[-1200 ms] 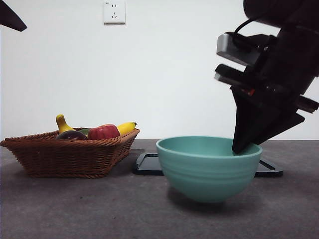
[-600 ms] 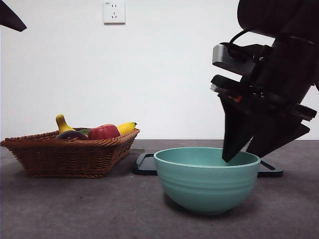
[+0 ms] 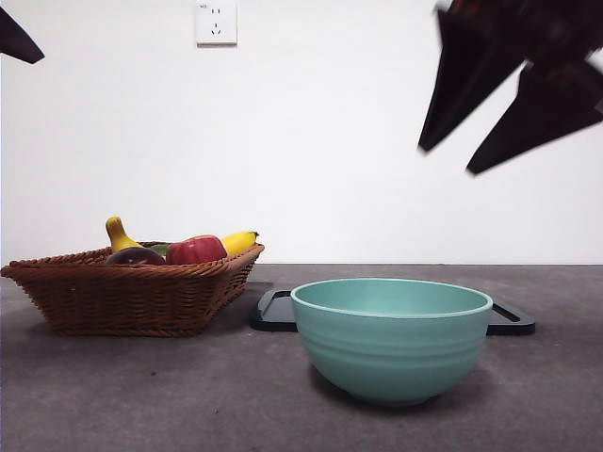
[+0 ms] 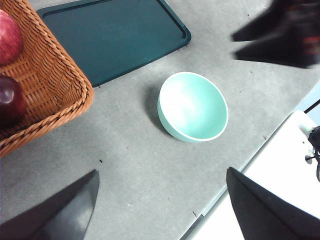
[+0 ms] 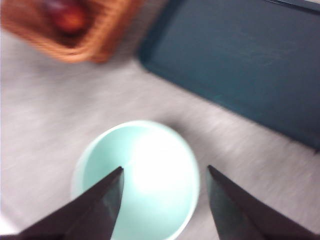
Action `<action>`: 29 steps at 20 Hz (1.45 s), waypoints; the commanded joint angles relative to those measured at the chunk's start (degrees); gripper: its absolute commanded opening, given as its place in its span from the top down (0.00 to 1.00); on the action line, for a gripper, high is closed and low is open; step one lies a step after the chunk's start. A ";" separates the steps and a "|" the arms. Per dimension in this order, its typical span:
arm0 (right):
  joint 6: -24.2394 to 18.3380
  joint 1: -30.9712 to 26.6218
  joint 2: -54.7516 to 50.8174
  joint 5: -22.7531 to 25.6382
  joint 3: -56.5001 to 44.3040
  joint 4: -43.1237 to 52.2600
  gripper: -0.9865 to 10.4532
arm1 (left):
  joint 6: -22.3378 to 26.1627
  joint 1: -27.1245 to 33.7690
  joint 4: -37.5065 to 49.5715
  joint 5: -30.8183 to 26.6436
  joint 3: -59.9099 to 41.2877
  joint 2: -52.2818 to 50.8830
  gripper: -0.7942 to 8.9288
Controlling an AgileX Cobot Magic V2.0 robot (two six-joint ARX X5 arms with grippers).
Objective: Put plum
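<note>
The right gripper (image 3: pixel 450 160) hangs high at the right of the front view, above the bowl (image 3: pixel 392 337), its two black jaws spread apart and holding nothing; its wrist view, blurred, looks straight down into the bowl (image 5: pixel 137 180) between the jaws. The left gripper (image 4: pixel 160 200) waits high over the table (image 4: pixel 125 165), jaws set wide and empty, and shows in the front view only as a black tip at the top left corner. The plum (image 3: pixel 135 255) lies in the basket (image 3: pixel 132 292) at the left of the table, well apart from both grippers and touched by neither; in the left wrist view the plum (image 4: pixel 10 102) sits against the basket's woven wall (image 4: pixel 55 80), just beside the apple (image 4: pixel 9 42). In the front view the apple (image 3: pixel 196 250) rests to the right of the plum, with a banana (image 3: pixel 239 241) at the basket's right rim and a yellow stalk-like fruit (image 3: pixel 118 234) rising behind the plum. The teal bowl stands empty on the table near the front, right of the basket. A dark tray (image 3: pixel 275 311) lies flat behind the bowl.
</note>
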 commanded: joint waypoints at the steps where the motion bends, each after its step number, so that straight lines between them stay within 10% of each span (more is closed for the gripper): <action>1: 0.42 0.52 -4.37 -3.43 1.05 -2.49 0.68 | 0.46 -0.28 0.46 0.26 0.52 0.42 0.50; 20: -0.74 0.52 -18.27 -7.08 1.05 -17.66 0.68 | 0.02 -0.28 0.20 0.26 0.52 0.42 0.51; 25: -1.25 0.52 -18.27 -7.06 1.05 -17.68 0.91 | 0.02 -0.28 0.22 0.26 0.52 0.42 0.91; 29: -1.36 0.52 -18.27 -7.02 1.05 -17.64 0.91 | 0.04 -0.28 0.26 0.26 0.52 0.42 0.91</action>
